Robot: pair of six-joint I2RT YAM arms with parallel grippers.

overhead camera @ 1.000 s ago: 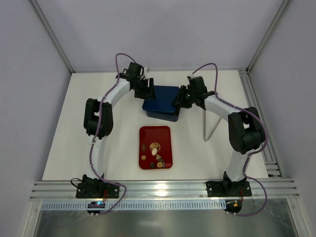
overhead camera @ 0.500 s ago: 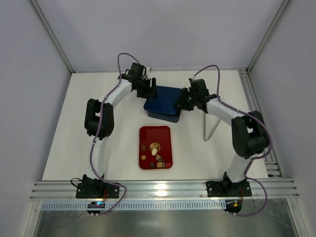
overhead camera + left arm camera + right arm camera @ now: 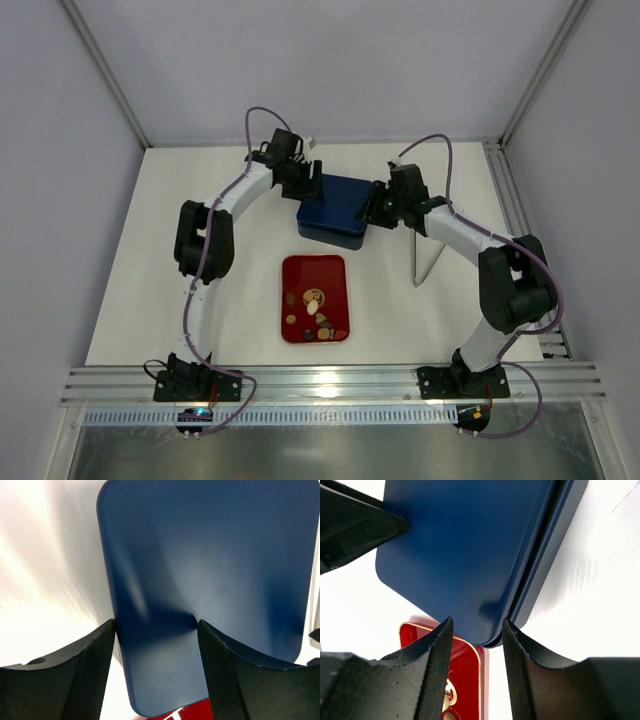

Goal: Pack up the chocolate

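The chocolate (image 3: 316, 314) lies as several small brown, tan and cream pieces on a red tray (image 3: 300, 270); one piece (image 3: 449, 695) shows past my right fingers. Behind the tray sits a dark blue box (image 3: 335, 208) with its lid on. My left gripper (image 3: 308, 186) stands open over the box's far left corner (image 3: 200, 555), its left finger against the lid's side edge. My right gripper (image 3: 379, 210) is open at the box's right corner (image 3: 470, 545), its jaws apart on either side of the lid's rim. The tray's edge (image 3: 195, 712) shows below the lid.
A thin grey metal bar (image 3: 428, 250) lies on the white table right of the box, under my right forearm. White walls close in the left, back and right sides. An aluminium rail (image 3: 330, 382) runs along the near edge by the arm bases.
The blue box has shifted a little to the right, and both arms moved right with it. My right jaws have spread wider. The left jaws have kept their width.
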